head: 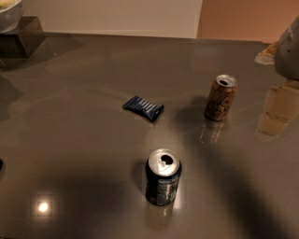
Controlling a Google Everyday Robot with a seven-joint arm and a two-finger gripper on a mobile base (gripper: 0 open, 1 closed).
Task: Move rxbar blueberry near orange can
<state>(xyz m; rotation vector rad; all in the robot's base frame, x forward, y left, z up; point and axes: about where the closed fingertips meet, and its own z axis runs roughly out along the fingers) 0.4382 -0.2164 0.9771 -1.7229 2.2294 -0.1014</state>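
The rxbar blueberry (143,108), a small flat bar in a dark blue wrapper, lies on the grey-brown table (74,140) near its middle. The orange can (221,97), orange-tan with a silver top, stands upright to the right of the bar, about a can's height away from it. My gripper (288,49) shows only as a grey shape with tan fingers, cut off by the right edge, above and to the right of the orange can, far from the bar and touching neither.
A dark navy can (162,177) with white label text stands upright in front of the bar. A dark block (21,37) bearing a white bowl (8,13) sits at the far left corner. A tan finger of my gripper shows beside the grey shape.
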